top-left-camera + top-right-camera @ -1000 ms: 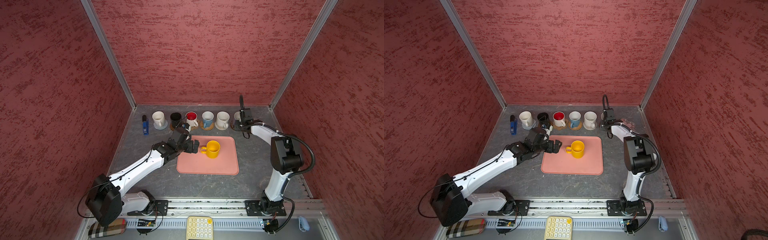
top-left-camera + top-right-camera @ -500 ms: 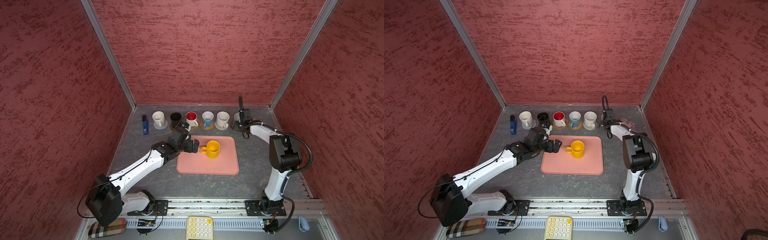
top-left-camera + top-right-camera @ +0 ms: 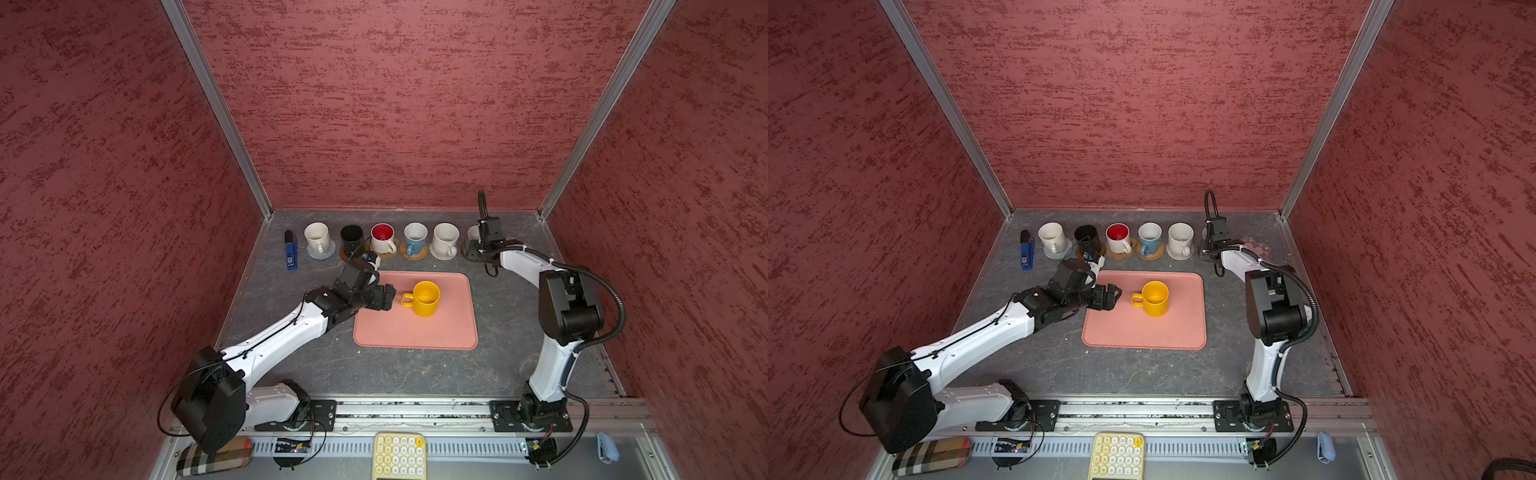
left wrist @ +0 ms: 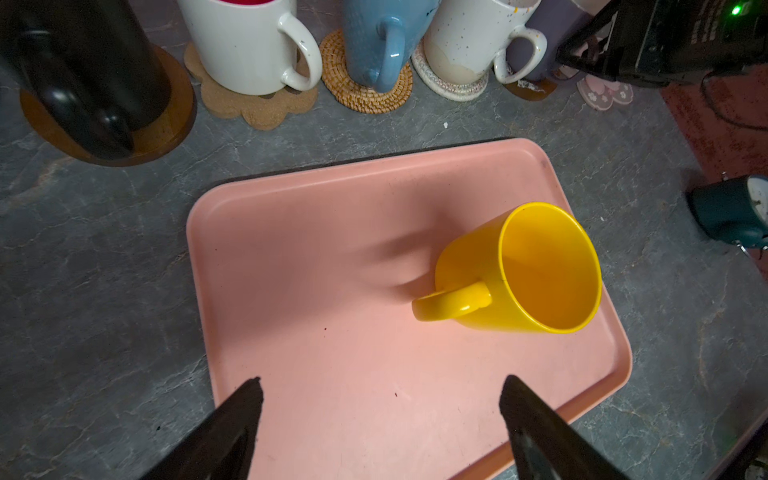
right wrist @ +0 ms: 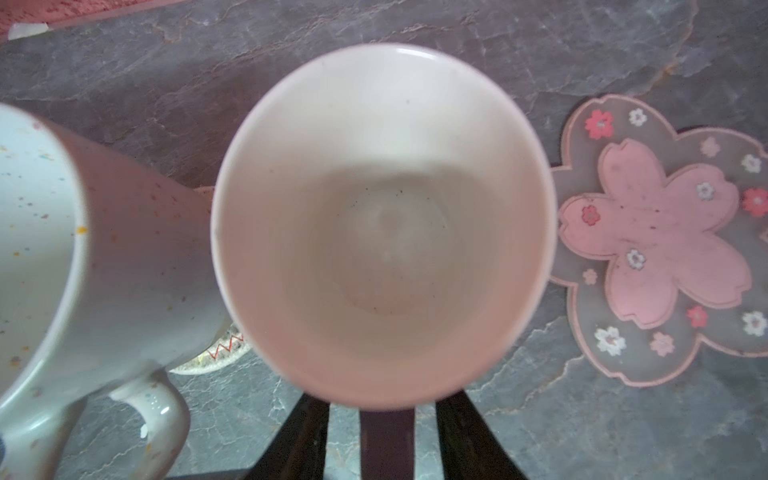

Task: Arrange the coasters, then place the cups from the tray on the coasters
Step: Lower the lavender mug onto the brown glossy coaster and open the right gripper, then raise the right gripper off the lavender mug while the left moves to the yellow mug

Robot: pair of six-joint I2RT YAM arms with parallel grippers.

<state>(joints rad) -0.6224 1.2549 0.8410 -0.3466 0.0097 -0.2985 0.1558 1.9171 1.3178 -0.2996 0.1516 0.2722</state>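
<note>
A yellow cup [image 3: 424, 297] [image 4: 523, 270] stands alone on the salmon-pink tray [image 3: 415, 332], handle toward my left gripper [image 3: 388, 297] [image 4: 383, 379]. That gripper hovers open just beside the handle, holding nothing. Along the back wall stand a white cup [image 3: 316, 236], a black cup [image 3: 351, 237], a red-inside cup [image 3: 383, 237], a blue cup [image 3: 415, 237] and a speckled white cup [image 3: 445, 239], each on a coaster. The lavender cup [image 5: 382, 224] stands on a brown disc [image 4: 530, 87]. My right gripper [image 5: 386, 415] straddles its handle [image 5: 386, 440], open, with gaps on both sides. The pink flower coaster [image 5: 665, 241] lies bare beside it.
A blue lighter [image 3: 291, 253] lies left of the cup row. A yellow keypad [image 3: 399, 455] and a plaid pouch [image 3: 214, 457] sit on the front ledge. Red walls close in the back and sides.
My right gripper's jaws have parted from the lavender cup's handle. The left gripper has barely shifted beside the yellow cup, and its jaws have narrowed slightly.
</note>
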